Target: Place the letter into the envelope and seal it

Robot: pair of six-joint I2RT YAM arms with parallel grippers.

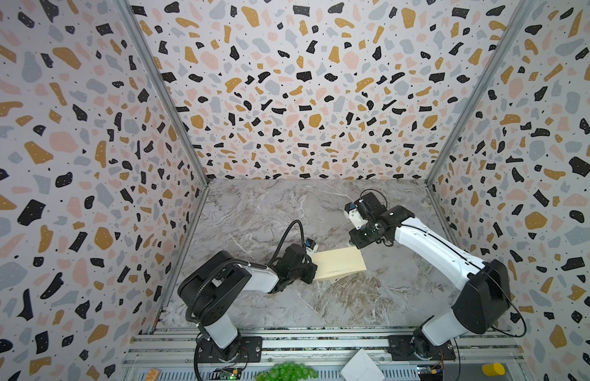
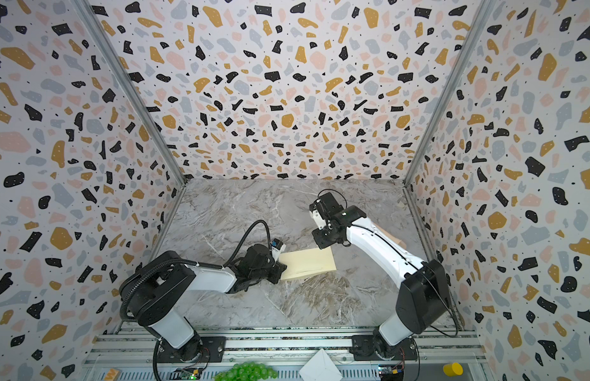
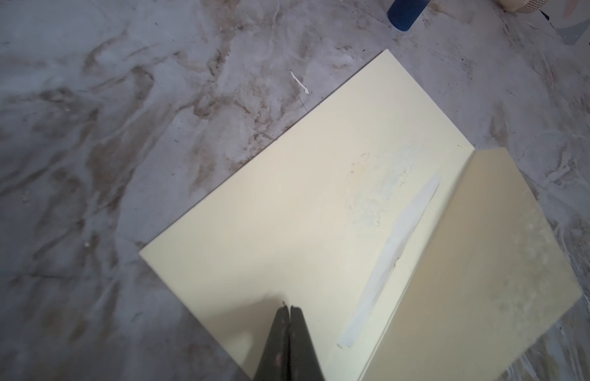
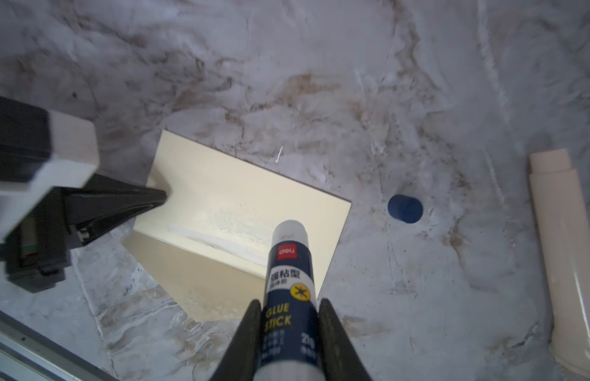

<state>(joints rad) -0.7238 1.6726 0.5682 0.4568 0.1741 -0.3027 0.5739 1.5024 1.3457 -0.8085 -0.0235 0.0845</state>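
Right gripper (image 4: 288,305) clamps the glue stick (image 4: 288,264) near the envelope (image 4: 240,201), left gripper (image 3: 289,308) shut, pinning its edge; with the glue streak (image 3: 395,250) laid, I'd fold the flap (image 3: 484,247) down next.

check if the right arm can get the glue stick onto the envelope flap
Probably yes: the right gripper holds the uncapped glue stick just over the envelope, the flap lies open and already smeared with glue, and the left gripper sits at the other end, clear of it.
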